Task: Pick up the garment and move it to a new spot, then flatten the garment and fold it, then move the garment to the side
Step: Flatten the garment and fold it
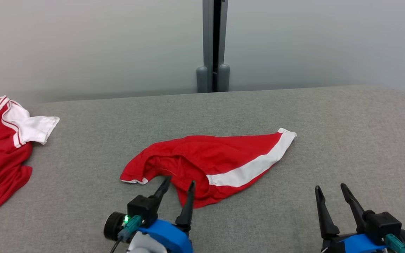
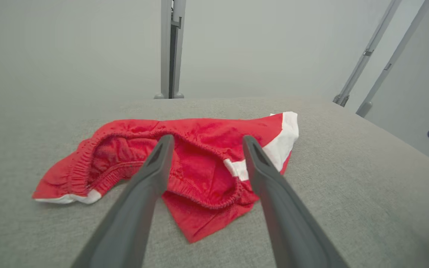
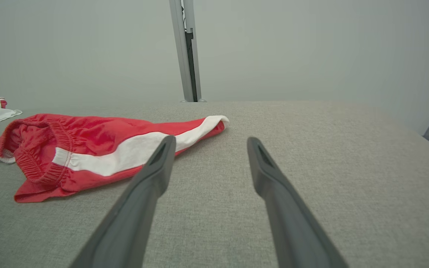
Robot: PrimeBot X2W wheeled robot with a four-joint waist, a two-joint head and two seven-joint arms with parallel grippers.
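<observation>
2 tools show in the head view: the left tool (image 1: pixel 179 181), released, tips at the near edge of the red shorts (image 1: pixel 216 158) on the counter (image 1: pixel 329 116); the right tool (image 1: pixel 330 187), released, well apart. Left wrist view: fingers (image 2: pixel 155 167) straddle the waistband (image 2: pixel 207 199). Right wrist view: shorts (image 3: pixel 88 137) lie left.

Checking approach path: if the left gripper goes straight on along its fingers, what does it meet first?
The red shorts: the left gripper, open, points at their bunched waistband, likely the first contact. Its height above them is unclear.
</observation>
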